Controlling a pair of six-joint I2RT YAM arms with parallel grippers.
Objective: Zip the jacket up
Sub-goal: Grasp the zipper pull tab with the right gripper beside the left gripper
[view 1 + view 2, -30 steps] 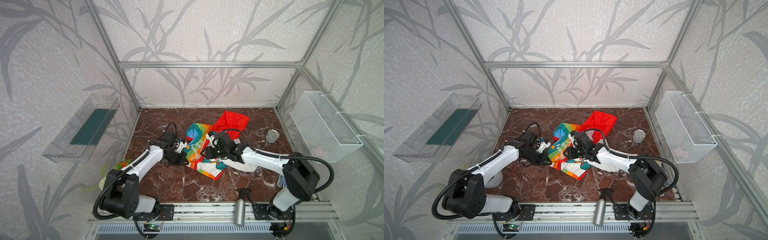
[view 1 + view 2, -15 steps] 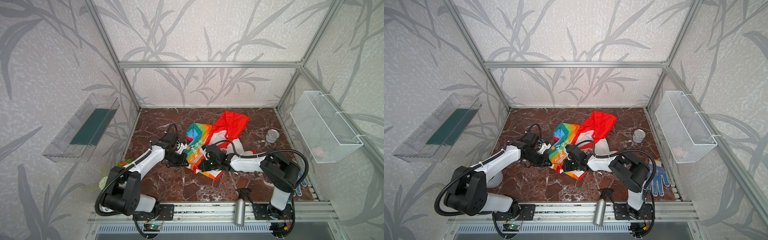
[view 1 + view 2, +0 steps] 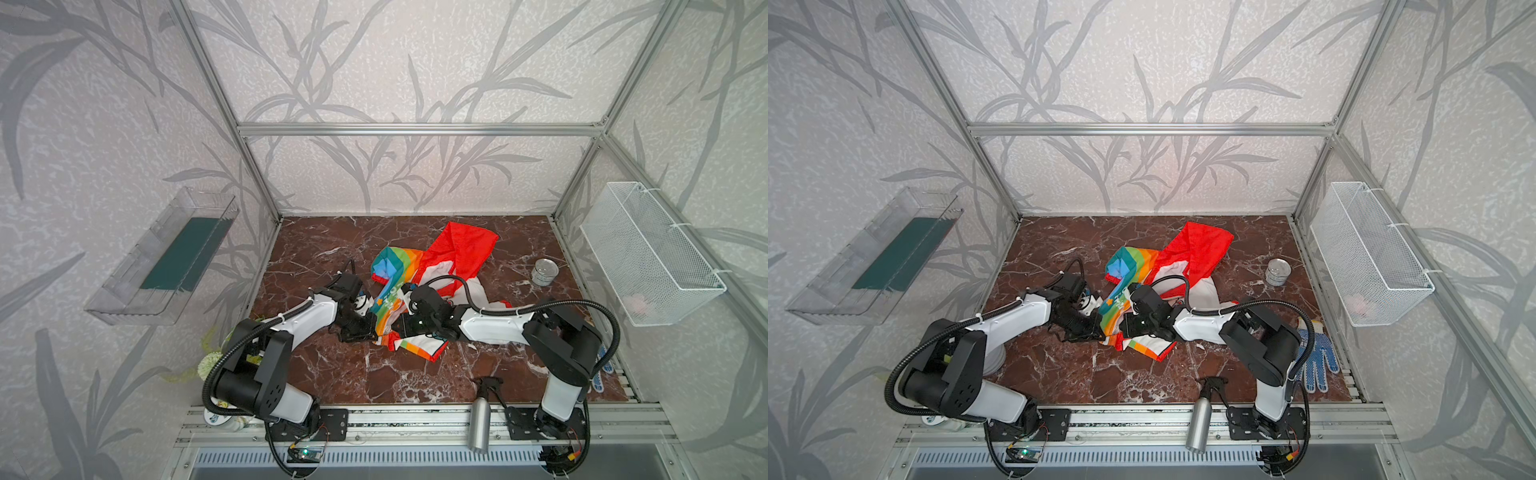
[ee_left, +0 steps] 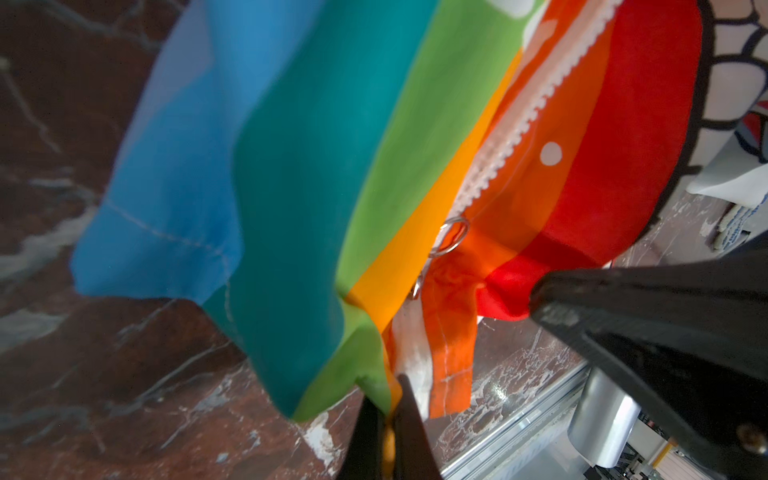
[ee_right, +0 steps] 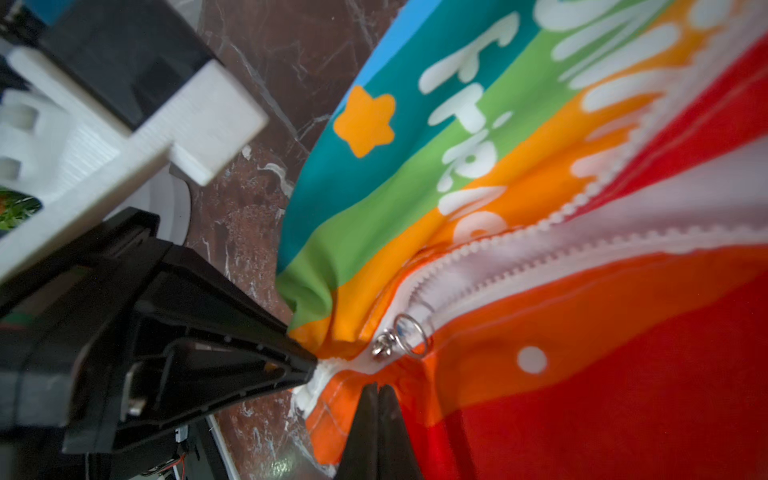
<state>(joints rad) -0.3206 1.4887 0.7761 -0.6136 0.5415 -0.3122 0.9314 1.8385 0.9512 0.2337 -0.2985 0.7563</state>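
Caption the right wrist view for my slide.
The left gripper pinches the jacket hem beside the zipper ring; teeth open beyond it.

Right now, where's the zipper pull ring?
In both wrist views the pull ring sits at the zipper's bottom end on the jacket hem, mid-table, between left gripper and right gripper.

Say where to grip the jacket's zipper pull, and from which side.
Pinch the small silver wire ring at the hem end of the white toothed zipper on the rainbow-striped thin jacket. The ring lies over the orange panel, so probably come from that side; the left gripper clamps the hem from the striped side.
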